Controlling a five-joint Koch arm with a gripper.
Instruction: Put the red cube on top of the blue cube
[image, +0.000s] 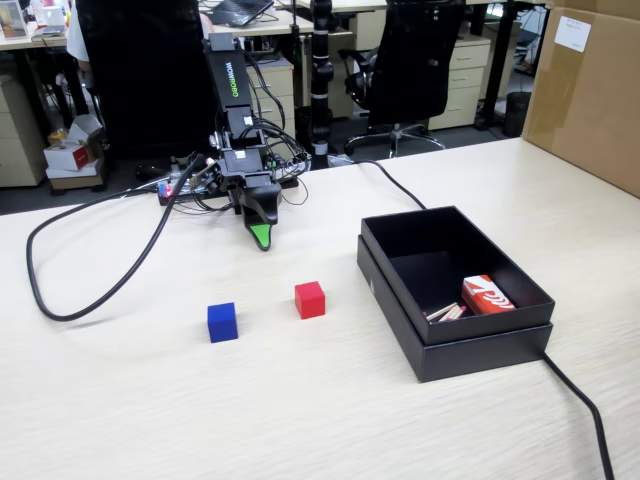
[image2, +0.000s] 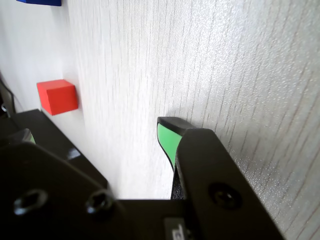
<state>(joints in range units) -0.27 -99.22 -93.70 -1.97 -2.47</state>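
Gripper (image: 262, 238) low over table (image: 300, 400), empty; jaw opening indiscernible, one green tip visible; red cube (image: 310, 299) beside blue cube (image: 222, 322), apart; blue cube cropped in wrist view.

Sitting on the pale wood-grain table (image: 150, 400) are one small matte red cube (image: 310, 299) and one small matte dark-blue cube (image: 222, 322), both lying out ahead of the fingers. One open black rectangular box (image: 400, 290) is holding one red-and-white flat packet (image: 487, 295).
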